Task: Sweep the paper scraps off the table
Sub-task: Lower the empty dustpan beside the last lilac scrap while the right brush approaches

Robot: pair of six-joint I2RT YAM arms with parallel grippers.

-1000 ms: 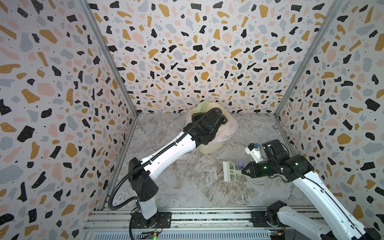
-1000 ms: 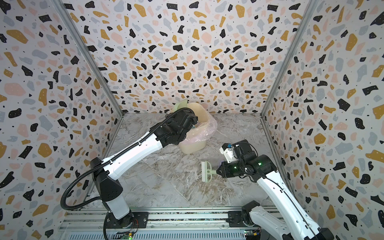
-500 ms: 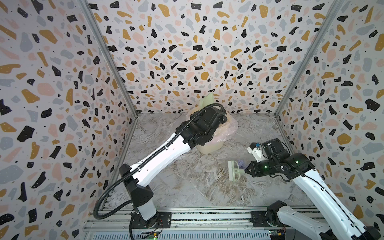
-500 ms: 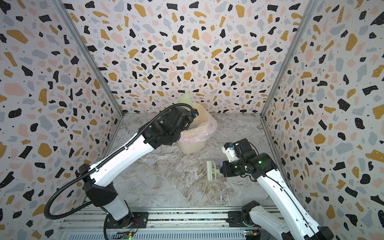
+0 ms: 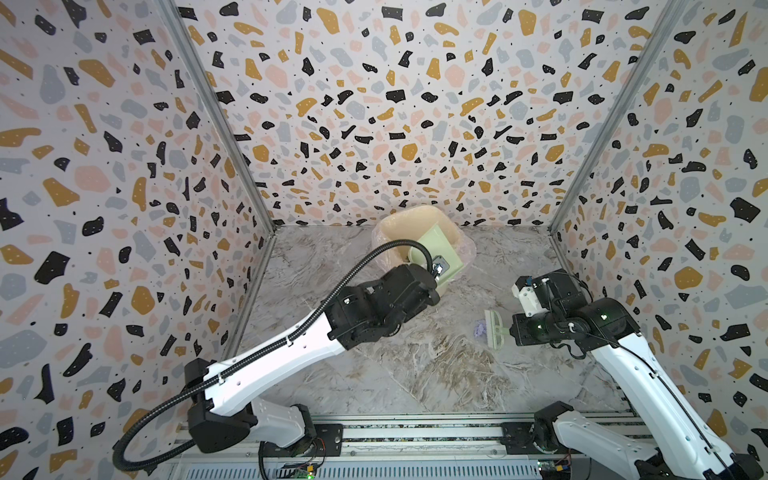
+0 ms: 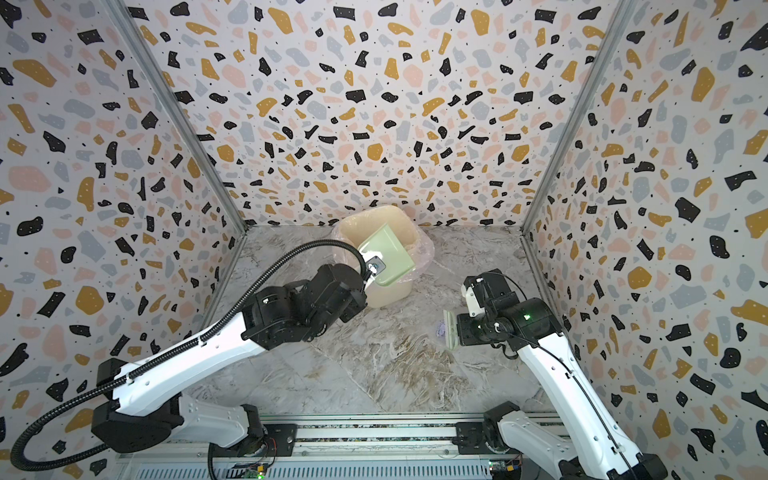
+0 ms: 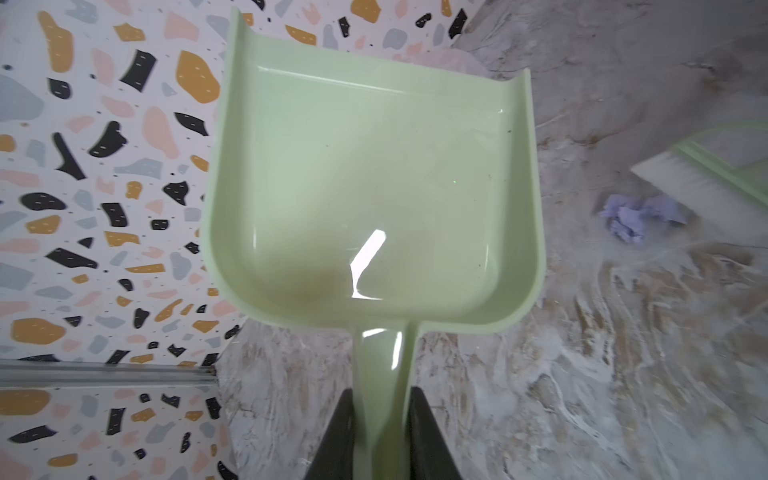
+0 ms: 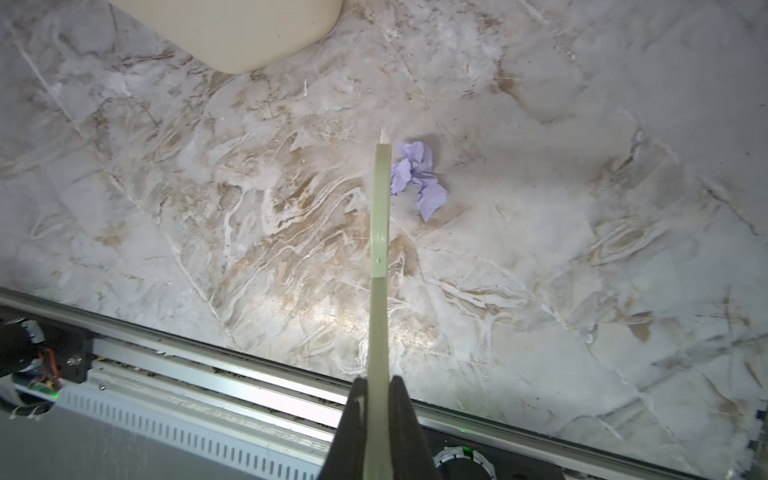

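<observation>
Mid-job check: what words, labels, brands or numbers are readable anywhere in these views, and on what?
No text is readable.
The pale green plastic dustpan is bare.
The crumpled lavender paper scrap shows no print.
The cream plastic bin and the pale green hand brush carry no label.
The small circuit board by the front rail is too blurred to read.

Terrazzo-speckled walls point(image 5: 374, 104) on three sides, joined by grey metal corner posts point(image 5: 217, 112).

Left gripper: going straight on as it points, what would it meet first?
Beyond the pale green plastic dustpan that the left gripper clamps by its handle, probably the beige plastic bin with its pink translucent liner: in both top views the pan hangs over its opening. Rim or inside is unclear.
</observation>
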